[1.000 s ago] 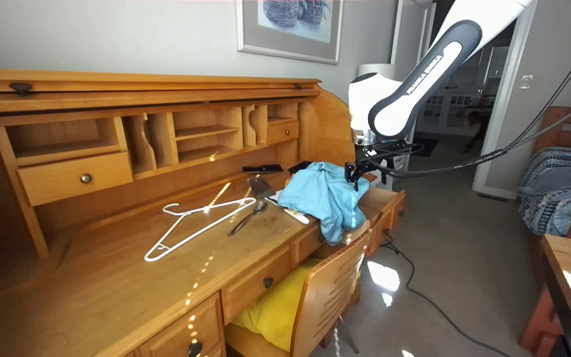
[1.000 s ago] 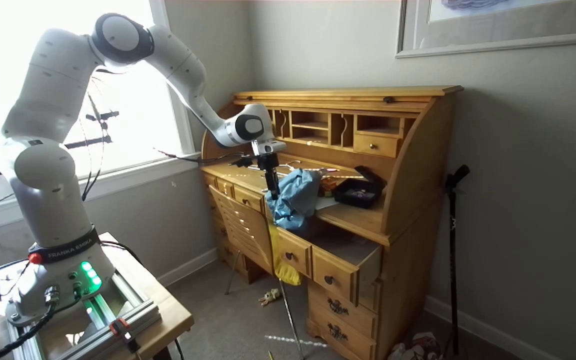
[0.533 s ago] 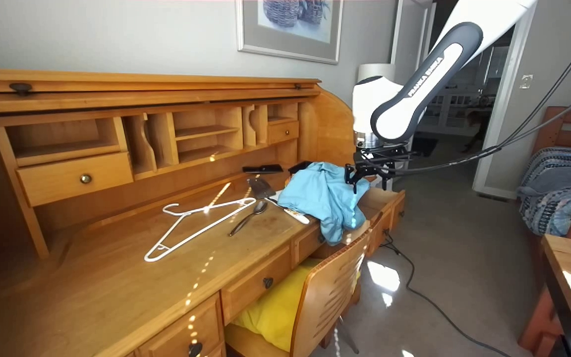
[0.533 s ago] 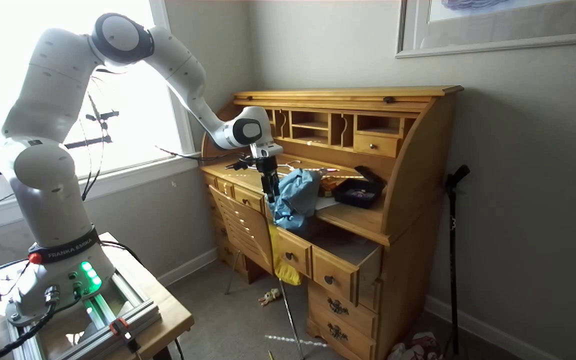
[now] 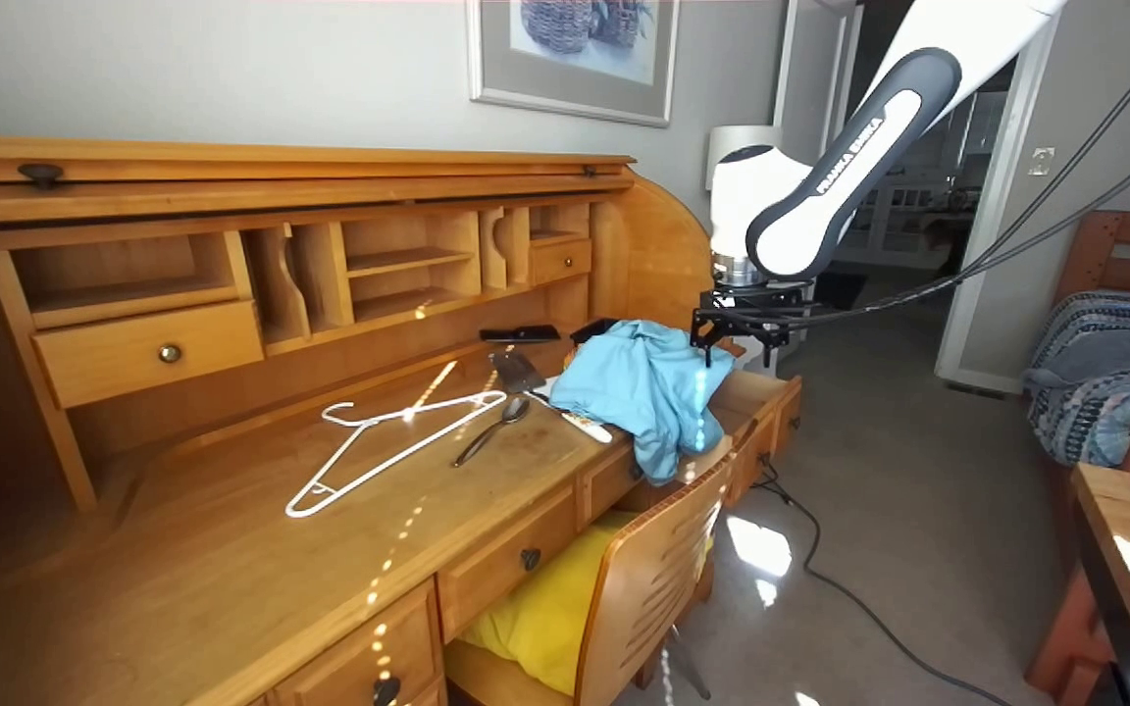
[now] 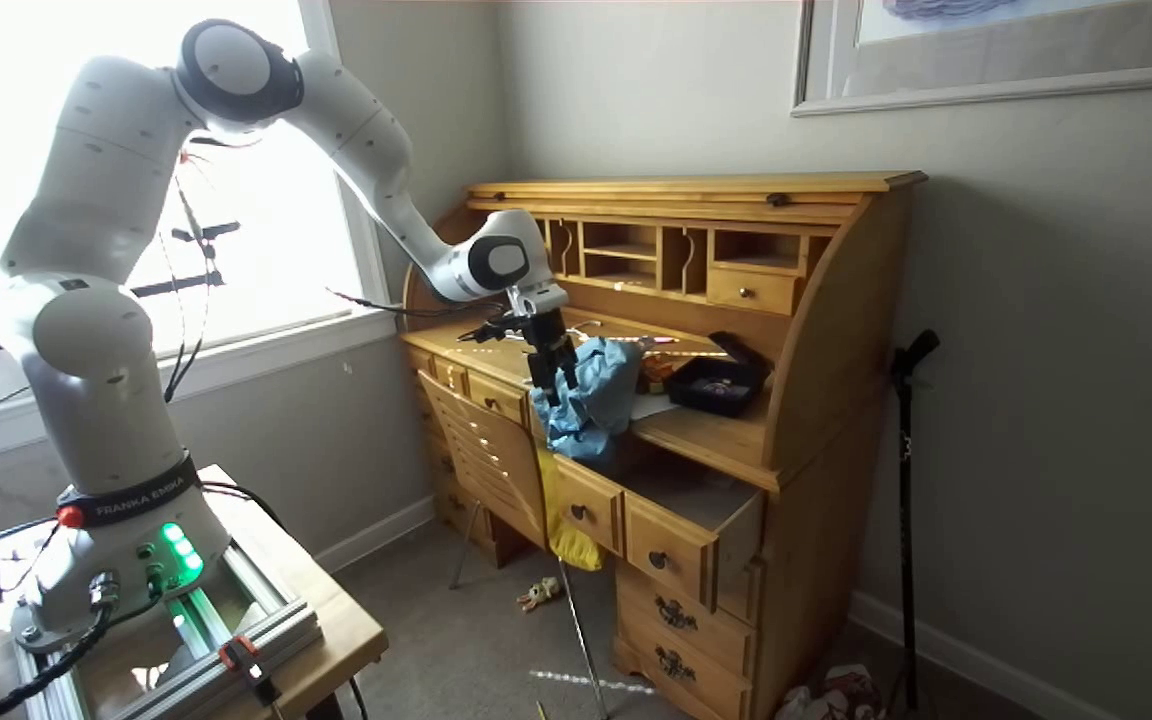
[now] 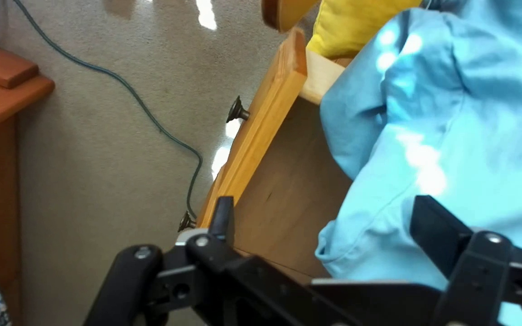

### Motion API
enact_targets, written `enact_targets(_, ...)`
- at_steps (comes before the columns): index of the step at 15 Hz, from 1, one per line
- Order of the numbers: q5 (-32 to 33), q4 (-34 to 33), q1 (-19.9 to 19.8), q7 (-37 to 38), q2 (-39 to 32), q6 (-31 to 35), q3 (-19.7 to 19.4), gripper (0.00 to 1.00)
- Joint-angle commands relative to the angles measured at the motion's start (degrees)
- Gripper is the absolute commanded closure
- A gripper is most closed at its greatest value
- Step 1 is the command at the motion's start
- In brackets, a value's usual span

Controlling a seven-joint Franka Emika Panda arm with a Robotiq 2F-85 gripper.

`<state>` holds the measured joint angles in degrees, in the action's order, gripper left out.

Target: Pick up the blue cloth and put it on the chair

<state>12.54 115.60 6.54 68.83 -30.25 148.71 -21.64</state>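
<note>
blue cloth: the blue cloth (image 5: 639,387) lies bunched over the front edge of the counter (image 5: 231,569), toward the end with the pulled-out drawer (image 6: 681,540); in both exterior views its lower part hangs past that edge;
gripper: the gripper (image 7: 324,210) is released, its two fingers (image 7: 437,235) spread wide; in the wrist view one overlaps the blue cloth and one the drawer's front board; whether a fingertip touches the cloth cannot be told;
chair: the chair (image 5: 653,569) stands at the front edge, slotted backrest on the side away from the counter; a yellow cushion (image 5: 545,603) is on its seat; the cloth's hanging end is just beside the top of the backrest, contact unclear;
mid-counter: a white hanger (image 5: 406,453) lies flat between front and back edges; a spoon (image 5: 506,420) rests just beside it, bowl toward the drawer end; a dark flat tool (image 5: 518,373) lies just past the spoon, nearer the back edge;
black box: the black box (image 6: 706,402), lid raised, sits near the counter's end edge on the drawer side
</note>
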Motion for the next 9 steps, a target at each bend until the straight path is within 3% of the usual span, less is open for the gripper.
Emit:
enact_targets(1, 2.5, 1.8, 1.7, 6.1, 0.7, 1.7, -2.0, 0.0)
enact_targets(2, 2.8, 1.5, 2.0, 7.1, 0.5, 1.7, -2.1, 0.01)
enact_targets(3, 3.0, 1.3, 2.1, 7.9, 0.3, 1.7, -2.0, 0.25)
enact_targets(5, 3.4, 1.0, 2.4, 9.0, 0.3, 1.7, -1.6, 0.3)
enact_targets(9, 4.1, 1.0, 2.9, 10.1, 0.8, 2.0, -1.4, 0.6)
